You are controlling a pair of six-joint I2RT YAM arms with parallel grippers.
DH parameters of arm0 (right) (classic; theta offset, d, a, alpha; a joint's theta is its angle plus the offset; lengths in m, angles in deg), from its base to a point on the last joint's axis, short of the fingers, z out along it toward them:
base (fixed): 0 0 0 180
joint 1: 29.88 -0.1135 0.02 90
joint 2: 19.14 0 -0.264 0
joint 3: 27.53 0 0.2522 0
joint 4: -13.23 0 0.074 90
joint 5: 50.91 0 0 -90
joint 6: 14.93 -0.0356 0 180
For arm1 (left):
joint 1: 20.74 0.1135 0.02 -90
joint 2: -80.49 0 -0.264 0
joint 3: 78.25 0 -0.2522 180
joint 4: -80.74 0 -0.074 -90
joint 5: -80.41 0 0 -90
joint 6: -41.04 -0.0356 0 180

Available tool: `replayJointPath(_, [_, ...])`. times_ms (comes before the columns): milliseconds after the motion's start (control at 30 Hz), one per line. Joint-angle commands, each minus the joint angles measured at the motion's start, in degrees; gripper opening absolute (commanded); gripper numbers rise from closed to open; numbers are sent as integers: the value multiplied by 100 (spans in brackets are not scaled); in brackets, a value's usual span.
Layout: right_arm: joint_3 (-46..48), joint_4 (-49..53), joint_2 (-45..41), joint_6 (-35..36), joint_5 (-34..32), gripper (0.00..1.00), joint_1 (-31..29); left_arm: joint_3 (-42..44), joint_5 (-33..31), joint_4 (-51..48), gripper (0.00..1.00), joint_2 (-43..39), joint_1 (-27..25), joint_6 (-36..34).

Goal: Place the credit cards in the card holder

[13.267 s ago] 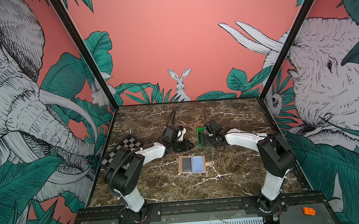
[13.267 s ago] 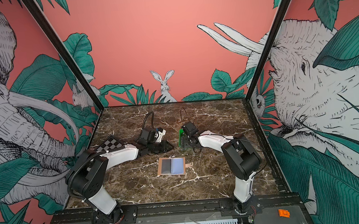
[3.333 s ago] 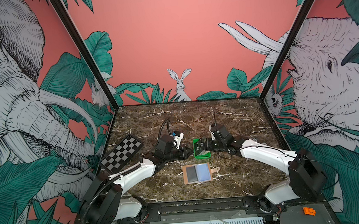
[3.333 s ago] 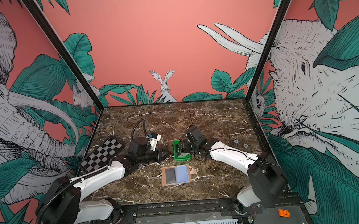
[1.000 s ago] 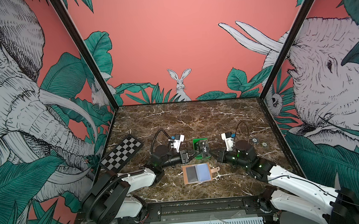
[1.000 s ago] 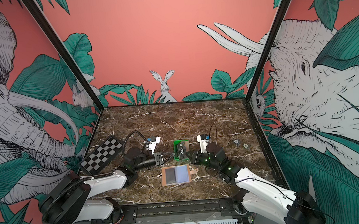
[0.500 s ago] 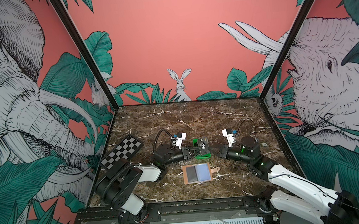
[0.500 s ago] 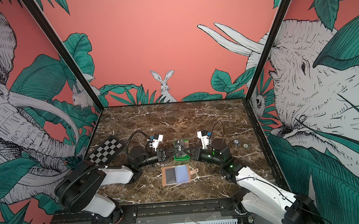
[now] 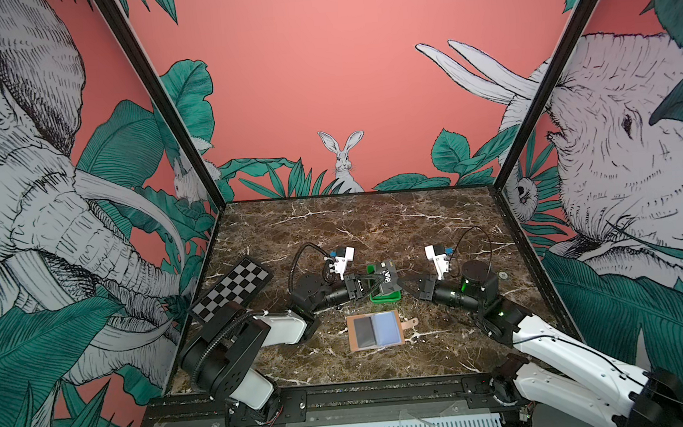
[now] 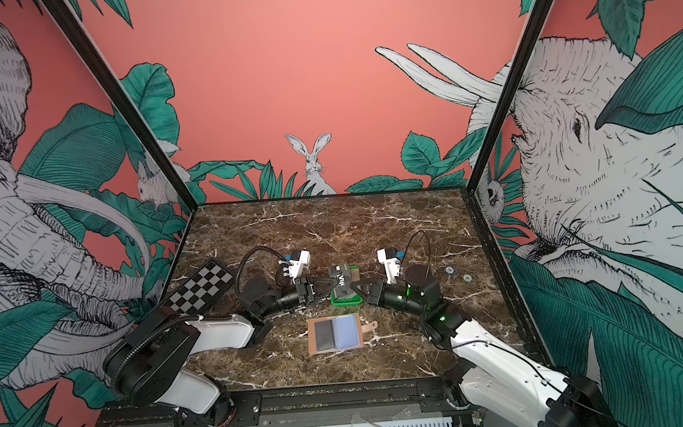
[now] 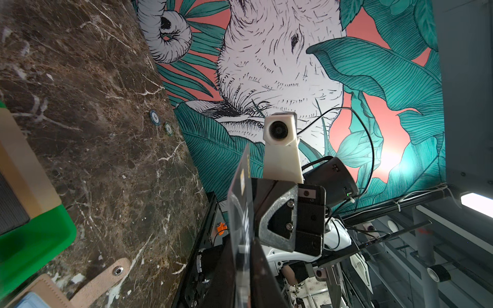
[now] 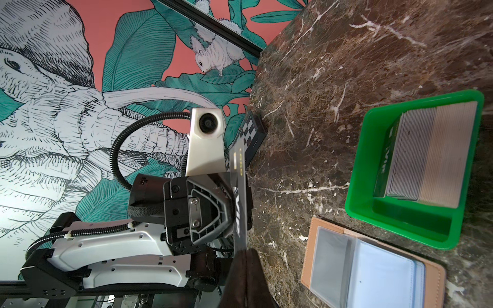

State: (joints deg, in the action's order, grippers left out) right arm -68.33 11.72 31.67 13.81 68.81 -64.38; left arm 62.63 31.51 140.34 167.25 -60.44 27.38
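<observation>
The black VIP card (image 9: 386, 279) is up off the marble surface (image 9: 374, 228), over the green tray (image 9: 385, 300) at mid-surface. Its long axis runs roughly from front edge to back edge, and the white "VIP" face is turned up. A gold mark sits near the far end; the exact tilt can't be told. The left gripper (image 9: 374, 283) reaches in from the left-edge side, jaws pinching the card's left long edge. The right gripper (image 9: 401, 285) reaches in from the right-edge side, jaws pressed onto the opposite long edge. Both grip the same card. The card is thin, glossy black and flat, and shows edge-on in both wrist views. The card holder (image 9: 352, 334) lies open flat just in front of the tray, toward the front edge. Its long axis runs left-right, and its strap tab (image 9: 410, 323) points at the right edge. Its left clear pocket looks grey and its right clear sleeves light blue, all empty. The tray holds a stack of cards (image 12: 426, 154) standing on edge
</observation>
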Motion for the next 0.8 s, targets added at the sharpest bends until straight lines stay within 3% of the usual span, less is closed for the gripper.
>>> replayJointPath(0, [-62,54,-66,147,-177,0,22,23,-12,-138,6,-328,-11,-148])
replayJointPath(200, [-279,1031,-205,670,-412,17,-42,42,-59,-1226,2,-742,-11,-668])
replayJointPath(467, [-468,2627,-462,1397,-1738,18,-802,336,-97,-2756,2,-1581,-6,-1415])
replayJointPath(567, [-273,2588,-477,1355,-2066,18,-1070,492,-136,-3193,2,-1810,-11,-1672])
replayJointPath(767, [168,2308,-496,1379,-2369,18,-1261,906,-299,-2973,2,-1786,-10,-1653])
